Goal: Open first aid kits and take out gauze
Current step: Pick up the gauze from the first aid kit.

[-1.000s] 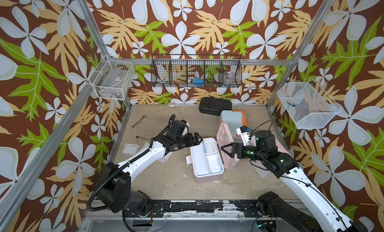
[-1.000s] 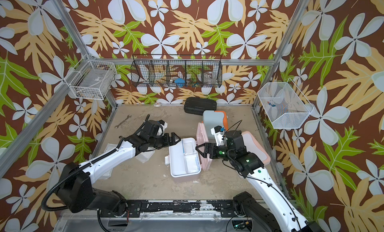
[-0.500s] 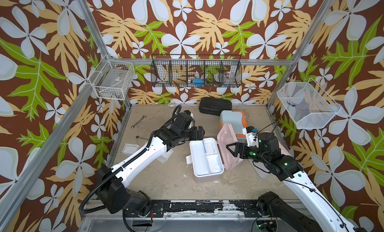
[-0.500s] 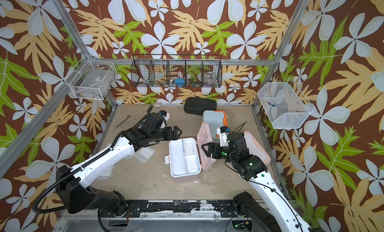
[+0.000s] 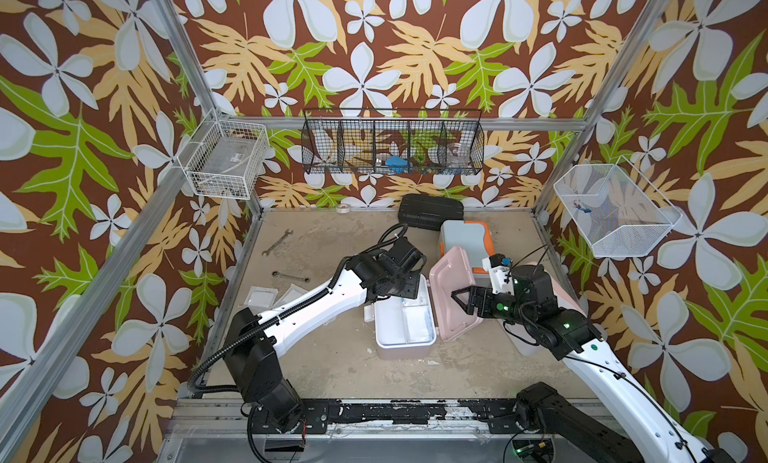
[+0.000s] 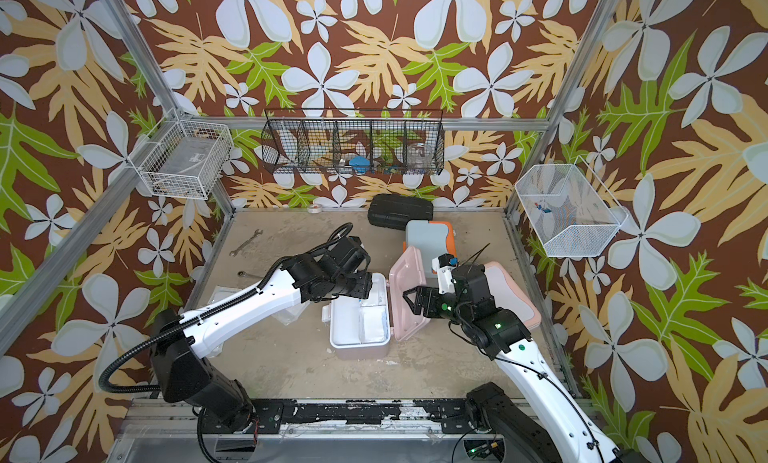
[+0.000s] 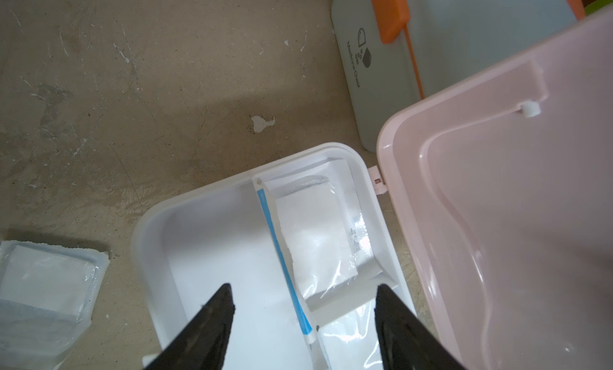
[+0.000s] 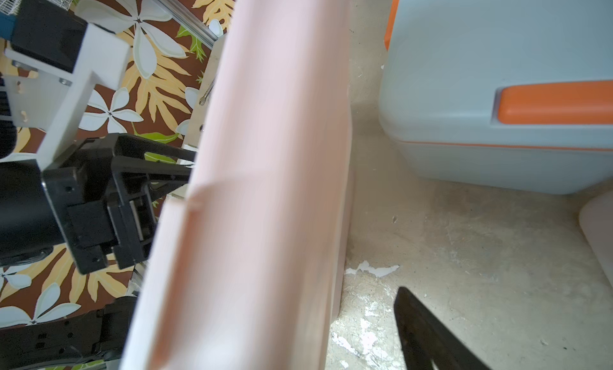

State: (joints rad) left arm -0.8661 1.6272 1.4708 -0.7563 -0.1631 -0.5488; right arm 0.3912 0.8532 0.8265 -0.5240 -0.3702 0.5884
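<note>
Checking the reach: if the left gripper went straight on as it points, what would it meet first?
Likely the blue-edged packet in the open white kit, with the gauze packet just beside it; depth is unclear.

You have a flat black ribbed case (image 5: 431, 212) lying closed at 1 o'clock on the desk (image 5: 332, 357), near its rear edge. A small tape roll (image 5: 344, 208) sits at 12 o'clock by the back wall. Two wrenches lie flat and apart at 10 o'clock: the far wrench (image 5: 277, 242) and the near wrench (image 5: 291, 277). A black wire basket (image 5: 392, 141) on the back wall holds a blue item (image 5: 395, 162). A white wire basket (image 5: 226, 159) hangs at 10 o'clock and a white mesh basket (image 5: 615, 209) at 2 o'clock.
</note>
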